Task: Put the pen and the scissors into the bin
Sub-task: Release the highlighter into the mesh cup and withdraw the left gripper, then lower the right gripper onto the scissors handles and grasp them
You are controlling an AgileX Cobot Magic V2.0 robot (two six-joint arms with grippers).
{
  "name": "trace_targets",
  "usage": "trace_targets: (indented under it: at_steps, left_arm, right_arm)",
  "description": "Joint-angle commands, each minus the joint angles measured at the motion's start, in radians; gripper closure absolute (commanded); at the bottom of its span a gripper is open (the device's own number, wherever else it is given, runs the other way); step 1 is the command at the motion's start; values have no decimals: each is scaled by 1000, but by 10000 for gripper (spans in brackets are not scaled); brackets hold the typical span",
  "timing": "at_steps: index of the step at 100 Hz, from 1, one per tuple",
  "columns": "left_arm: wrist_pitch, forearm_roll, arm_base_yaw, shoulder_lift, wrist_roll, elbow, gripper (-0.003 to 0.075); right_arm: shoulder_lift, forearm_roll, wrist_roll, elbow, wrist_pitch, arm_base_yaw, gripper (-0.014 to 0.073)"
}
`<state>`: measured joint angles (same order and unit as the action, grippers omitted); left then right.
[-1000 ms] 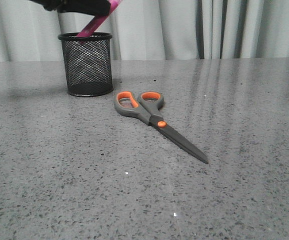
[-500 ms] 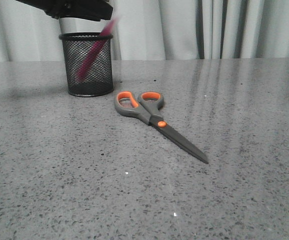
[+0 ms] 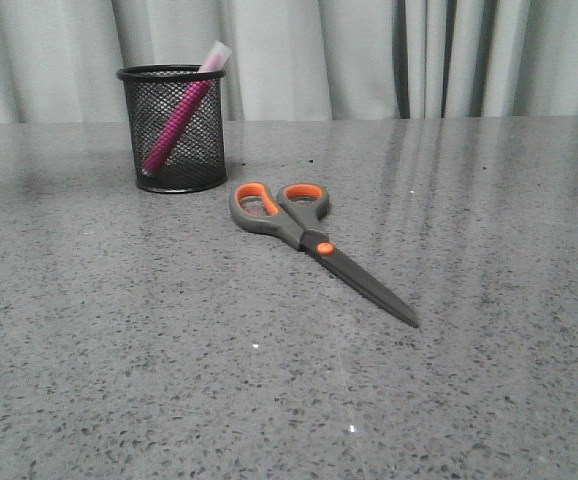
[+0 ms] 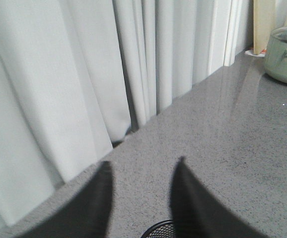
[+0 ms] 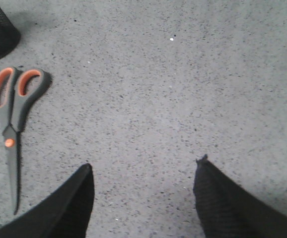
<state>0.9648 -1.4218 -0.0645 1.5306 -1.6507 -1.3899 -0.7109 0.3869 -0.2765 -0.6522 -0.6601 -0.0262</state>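
Note:
The black mesh bin (image 3: pixel 172 128) stands at the back left of the table. The magenta pen (image 3: pixel 179 121) leans inside it, its whitish cap sticking out over the rim. The scissors (image 3: pixel 309 240) lie flat right of the bin, blades shut and pointing towards the front right; they also show in the right wrist view (image 5: pixel 12 119). My left gripper (image 4: pixel 142 166) is open and empty above the bin, whose rim (image 4: pixel 158 230) shows between the fingers. My right gripper (image 5: pixel 144 166) is open and empty above bare table, to one side of the scissors. Neither gripper shows in the front view.
Pale curtains (image 3: pixel 369 55) hang behind the table's back edge. A pale green lidded pot (image 4: pixel 285 52) stands on the table far off in the left wrist view. The grey speckled table (image 3: pixel 269 390) stretches to the front.
The pen has dropped from the left gripper into the bin and now leans there. The left arm has lifted up out of the front view. The scissors have not moved.

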Motion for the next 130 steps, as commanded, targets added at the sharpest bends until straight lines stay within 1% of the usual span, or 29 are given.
trace_targets:
  at_steps: [1,6,11,16,25,34,39,45,55,58,63,65,69,80,86,92,104,111,121,126,130]
  left_arm:
    - [65,-7,-36,-109,42,-30,737]
    - [83,22,-52,-139,62,-30,740]
    - [84,45,-64,-165,100,-30,740]
    - [68,49,-74,-190,125,-20,740]
    - [26,45,-87,-245,128,22,740]
    - [-58,27,-95,-321,128,95,740]
    - [-124,4,-95,-370,128,161,740]
    - [-236,-45,-95,-442,122,242,740]
    - [-392,-167,-95,-557,111,394,740]
    - [-431,-180,-95,-586,109,443,740]
    - [-457,-180,-95,-640,109,504,740]
    - [-459,-177,-95,-652,109,528,740]
    - [-461,-174,-95,-683,109,566,740]
    - [-461,-172,-95,-748,109,662,740]
    - [-467,-172,-95,-772,109,697,740]
    - [-469,-172,-95,-788,109,717,740]
    - [-469,-172,-95,-799,109,731,739]
    - [-469,-172,-95,-799,109,731,740]
    - [-469,-172,-95,-799,109,731,739]
    - [-471,-172,-95,-799,109,731,739]
    - [-476,-172,-95,-799,109,731,739]
  right_arm:
    - [-8,81,-63,-37,53,-1,193]
    - [-8,148,-131,-37,52,-1,193]
    - [-18,242,-209,-37,51,-1,193]
    - [-25,325,-301,-37,43,-1,193]
    - [-55,441,-412,-45,9,-1,193]
    - [-92,459,-476,-76,-42,-6,193]
    - [-118,459,-507,-100,-61,-21,193]
    - [-142,459,-541,-136,-84,-51,193]
    - [-187,457,-548,-209,-98,-114,193]
    - [-205,455,-548,-229,-98,-139,193]
    - [-233,451,-548,-263,-96,-171,193]
    - [-248,443,-540,-279,-96,-184,193]
    - [-275,412,-475,-314,-102,-202,193]
    - [-388,266,-300,-423,-179,-257,193]
    - [-460,221,-264,-490,-236,-290,193]
    - [-521,203,-228,-552,-277,-319,193]
    - [-636,139,-149,-657,-299,-391,193]
    - [-694,25,-46,-712,-301,-446,193]
    - [-780,-173,108,-781,-321,-526,193]
    - [-816,-217,173,-804,-323,-543,193]
    - [-841,-226,198,-816,-323,-548,193]
